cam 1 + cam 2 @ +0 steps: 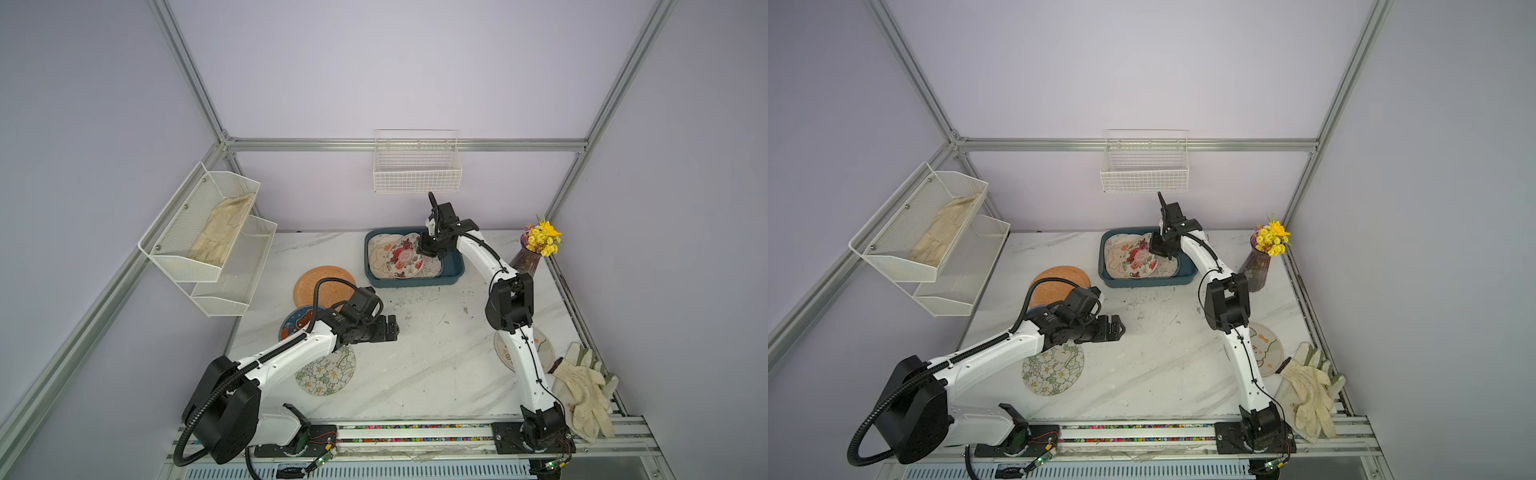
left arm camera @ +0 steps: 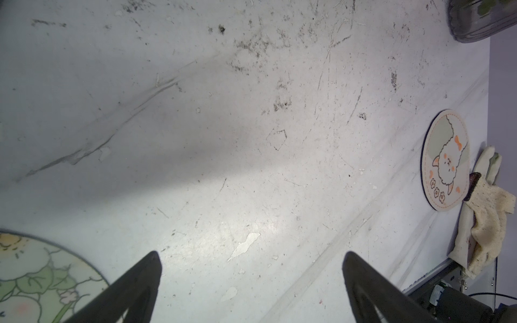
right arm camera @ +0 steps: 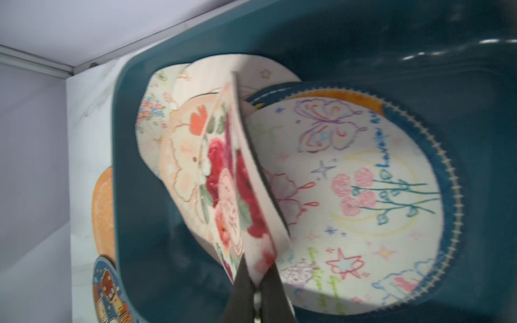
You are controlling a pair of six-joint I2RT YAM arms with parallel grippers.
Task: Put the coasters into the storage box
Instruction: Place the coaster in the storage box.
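1. Enclosure: lavender walls (image 1: 374,83) close the cell at the back and on both sides. An aluminium frame (image 1: 407,144) follows the corners and crosses the back wall.
2. Work surface: a white marble-patterned table (image 1: 415,374) forms the floor. It is scratched. Dark scuff marks lie in front of the storage box (image 1: 415,283), and the left wrist view shows small chipped patches.
3. Arms: the left arm (image 1: 291,357) and the right arm (image 1: 523,357) stand on a rail (image 1: 415,432) along the table's front edge.
4. Wall fittings: a two-tier white mesh shelf (image 1: 199,272) hangs on the left wall with a cream cloth (image 1: 222,230) in its upper tier. A white wire basket (image 1: 417,176) hangs on the back wall above the storage box.
5. Storage box: it sits at the back centre of the table, against the wall, and holds several overlapping coasters. A butterfly coaster (image 3: 349,181) lies flat among them.
6. Loose coasters:
   - The orange coaster (image 1: 320,282), the navy-orange coaster (image 1: 293,322) and the white-flower coaster (image 1: 328,376) lie on the table's left side, partly under the left arm.
   - The lamb coaster (image 2: 444,159) lies at the right, touching a pair of cream gloves (image 1: 586,390).
7. Vase (image 1: 525,259): it stands upright at the back right and holds yellow flowers.
8. Right gripper (image 3: 258,282): it is over the box, with its jaws pinched onto the edge of the rose-print coaster (image 3: 226,195). It holds this coaster steeply tilted above the others.
9. Left gripper (image 2: 251,256): its jaws are spread wide and hold nothing. It hangs over bare table near the centre.
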